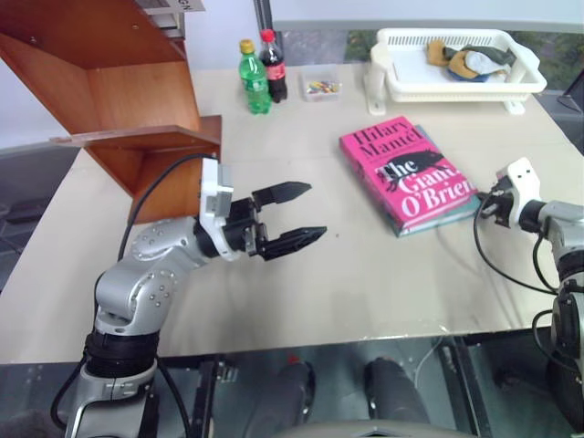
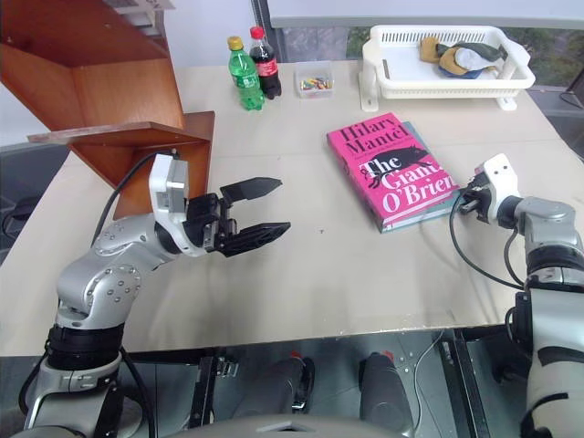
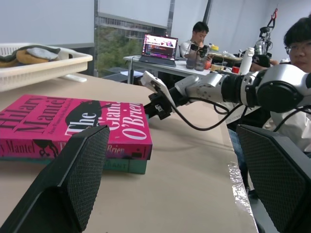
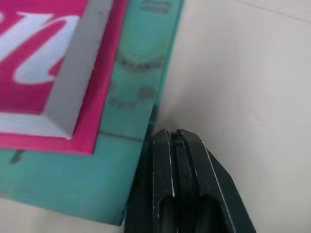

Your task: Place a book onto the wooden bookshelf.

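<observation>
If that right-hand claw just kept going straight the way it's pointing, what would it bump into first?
Most likely the teal-green book lying under the pink book. The right gripper, shut, has its tips right at that lower book's edge, at the corner; whether they touch it already is unclear.

- The two eye views look forward and down from the robot's head over the table [image 1: 365, 292], taking in the pink book [image 1: 406, 171] at its middle; both share nearly the same scene.
- The left wrist view sits low, level with the table, facing the book [image 3: 73, 126] from its side, fairly near.
- The right wrist view looks very closely at the book's corner [image 4: 82, 141], above the table.
</observation>
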`<state>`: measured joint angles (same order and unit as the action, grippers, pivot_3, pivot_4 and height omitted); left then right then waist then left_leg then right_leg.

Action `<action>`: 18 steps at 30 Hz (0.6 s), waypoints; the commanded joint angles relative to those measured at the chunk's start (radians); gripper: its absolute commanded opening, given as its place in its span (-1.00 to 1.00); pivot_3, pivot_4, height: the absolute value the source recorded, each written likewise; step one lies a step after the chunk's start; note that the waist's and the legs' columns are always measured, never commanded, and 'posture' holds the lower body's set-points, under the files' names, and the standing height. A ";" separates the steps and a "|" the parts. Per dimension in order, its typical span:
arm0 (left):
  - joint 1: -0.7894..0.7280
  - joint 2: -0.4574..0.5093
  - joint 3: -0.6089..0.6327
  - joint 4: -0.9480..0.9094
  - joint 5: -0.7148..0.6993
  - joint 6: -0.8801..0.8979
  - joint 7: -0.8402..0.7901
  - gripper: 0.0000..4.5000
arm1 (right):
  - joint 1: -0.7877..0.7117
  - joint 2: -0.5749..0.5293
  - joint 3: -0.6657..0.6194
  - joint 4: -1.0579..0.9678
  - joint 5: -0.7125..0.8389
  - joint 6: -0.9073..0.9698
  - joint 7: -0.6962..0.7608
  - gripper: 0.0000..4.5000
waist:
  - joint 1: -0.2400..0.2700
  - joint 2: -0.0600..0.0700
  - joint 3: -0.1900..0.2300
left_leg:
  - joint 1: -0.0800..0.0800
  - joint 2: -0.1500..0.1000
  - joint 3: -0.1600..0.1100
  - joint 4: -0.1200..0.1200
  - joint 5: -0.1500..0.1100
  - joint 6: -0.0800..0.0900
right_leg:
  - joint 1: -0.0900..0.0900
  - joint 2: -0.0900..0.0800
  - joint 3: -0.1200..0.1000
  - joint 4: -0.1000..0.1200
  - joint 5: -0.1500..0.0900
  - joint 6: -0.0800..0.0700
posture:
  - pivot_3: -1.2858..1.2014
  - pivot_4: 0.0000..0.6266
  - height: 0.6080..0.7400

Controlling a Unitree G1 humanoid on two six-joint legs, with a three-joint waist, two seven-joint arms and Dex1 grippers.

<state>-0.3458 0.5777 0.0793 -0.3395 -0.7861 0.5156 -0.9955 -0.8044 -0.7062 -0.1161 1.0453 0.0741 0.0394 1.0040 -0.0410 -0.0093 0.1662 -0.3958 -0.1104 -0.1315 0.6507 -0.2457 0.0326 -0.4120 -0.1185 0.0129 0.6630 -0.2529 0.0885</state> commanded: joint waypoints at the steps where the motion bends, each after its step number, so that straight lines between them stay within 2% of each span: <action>1: -0.014 0.000 0.018 0.000 -0.002 -0.013 0.003 1.00 | 0.085 -0.016 -0.016 -0.199 0.078 0.075 0.112 -0.96 | 0.001 0.000 0.000 | 0.000 0.000 0.000 0.000 0.000 0.000 | 0.000 0.000 0.000 0.000 0.000 0.000 | 0.03 -0.52 1.00; 8: -0.020 -0.008 0.005 0.026 0.022 -0.003 0.031 1.00 | 0.228 -0.045 -0.033 -0.458 0.116 0.178 0.083 -0.96 | 0.003 0.000 0.000 | 0.000 0.000 0.000 0.002 0.000 0.000 | 0.000 0.000 0.000 0.000 0.001 0.001 | 0.03 -0.52 1.00; 11: -0.033 -0.032 0.008 0.047 0.039 0.048 0.145 1.00 | 0.248 -0.057 -0.045 -0.512 0.104 0.189 0.022 -0.96 | 0.004 0.000 0.000 | 0.000 0.000 0.000 0.002 0.000 0.000 | 0.000 0.000 0.000 0.001 0.001 0.000 | 0.03 -0.52 1.00; 14: -0.070 -0.063 0.038 0.078 -0.004 0.207 0.322 1.00 | 0.352 -0.077 -0.095 -0.734 0.153 0.276 -0.010 -0.96 | 0.016 0.000 0.000 | -0.001 0.000 -0.001 0.002 0.000 0.000 | 0.000 0.000 0.000 0.000 0.001 0.001 | 0.03 -0.52 1.00; 17: -0.115 -0.045 0.050 0.112 -0.086 0.383 0.364 1.00 | 0.468 -0.080 -0.156 -0.971 0.201 0.370 -0.065 -0.96 | 0.028 0.000 0.000 | -0.002 0.000 -0.001 0.002 0.000 0.000 | -0.001 0.000 0.000 0.001 0.001 0.001 | 0.03 -0.52 1.00; 18: -0.135 -0.067 0.068 0.142 -0.117 0.402 0.374 1.00 | 0.524 -0.073 -0.199 -1.084 0.231 0.422 -0.097 -0.85 | 0.030 0.000 0.000 | -0.003 0.000 -0.002 0.002 0.000 0.000 | -0.002 0.000 0.000 0.001 0.001 0.001 | 0.03 -0.52 1.00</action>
<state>-0.4512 0.5189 0.1087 -0.2034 -0.8390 0.8706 -0.6380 -0.3044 -0.7672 -0.2392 0.1129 0.2536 0.4057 0.9456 -0.0105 -0.0089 0.1660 -0.3986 -0.1106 -0.1326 0.6530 -0.2460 0.0329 -0.4138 -0.1184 0.0127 0.6638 -0.2519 0.0892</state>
